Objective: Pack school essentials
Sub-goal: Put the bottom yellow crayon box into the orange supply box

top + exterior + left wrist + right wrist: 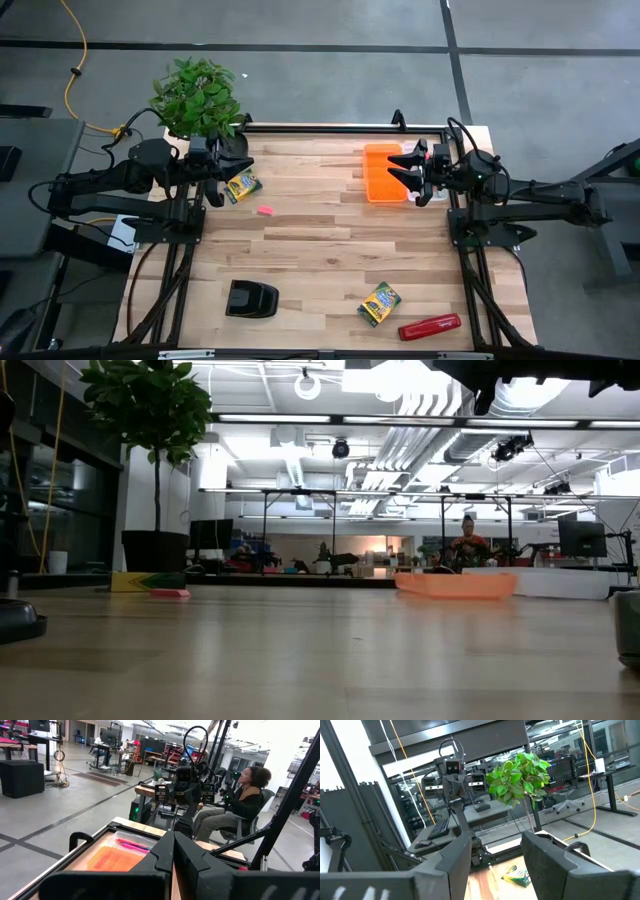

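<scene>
One yellow-green crayon box (242,187) lies flat on the table's far left, just in front of my left gripper (228,160), which hovers above the table, shut and empty. The box also shows in the right wrist view (516,875). A tiny pink eraser (265,210) lies beside it. A second crayon box (379,303) lies near the near right edge. An orange tray (381,172) sits far right, with a pink pen (132,845) in the clear tray beside it. My right gripper (405,166) hangs open over the orange tray's right side and holds nothing. Another pen is visible beside the pink one.
A black blocky object (250,298) sits near the near edge, left of centre. A red stapler (430,327) lies at the near right corner. A potted plant (198,97) stands behind the far left corner. A person (240,805) sits beyond the table's right side.
</scene>
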You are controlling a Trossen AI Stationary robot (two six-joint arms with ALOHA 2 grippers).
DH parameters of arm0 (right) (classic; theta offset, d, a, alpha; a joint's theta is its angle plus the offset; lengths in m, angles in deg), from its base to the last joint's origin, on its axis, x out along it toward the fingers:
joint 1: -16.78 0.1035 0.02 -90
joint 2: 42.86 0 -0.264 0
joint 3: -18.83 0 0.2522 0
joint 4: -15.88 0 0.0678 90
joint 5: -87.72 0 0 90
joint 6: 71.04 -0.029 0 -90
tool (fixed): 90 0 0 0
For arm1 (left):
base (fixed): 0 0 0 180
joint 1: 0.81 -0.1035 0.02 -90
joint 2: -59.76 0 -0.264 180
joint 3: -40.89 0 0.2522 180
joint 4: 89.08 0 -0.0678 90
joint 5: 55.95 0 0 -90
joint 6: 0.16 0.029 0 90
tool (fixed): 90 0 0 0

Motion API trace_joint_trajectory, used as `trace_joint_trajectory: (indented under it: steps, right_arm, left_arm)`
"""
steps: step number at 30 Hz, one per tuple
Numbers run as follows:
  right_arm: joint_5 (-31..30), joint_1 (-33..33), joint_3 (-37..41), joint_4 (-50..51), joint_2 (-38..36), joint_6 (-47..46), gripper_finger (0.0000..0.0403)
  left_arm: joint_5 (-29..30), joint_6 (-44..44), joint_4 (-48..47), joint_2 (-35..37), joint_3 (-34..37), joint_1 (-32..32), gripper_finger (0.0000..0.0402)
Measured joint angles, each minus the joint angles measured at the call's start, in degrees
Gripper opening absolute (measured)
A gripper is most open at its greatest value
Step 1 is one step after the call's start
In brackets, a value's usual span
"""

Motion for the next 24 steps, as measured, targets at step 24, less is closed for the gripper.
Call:
trace_joint_trajectory:
  steps: [24]
  right_arm:
    - [2.32,-0.02,-0.03,0.0,0.07,-1.85,0.0167]
  left_arm:
    - [0.04,0.0,-0.01,0.0,0.0,0.0,0.0]
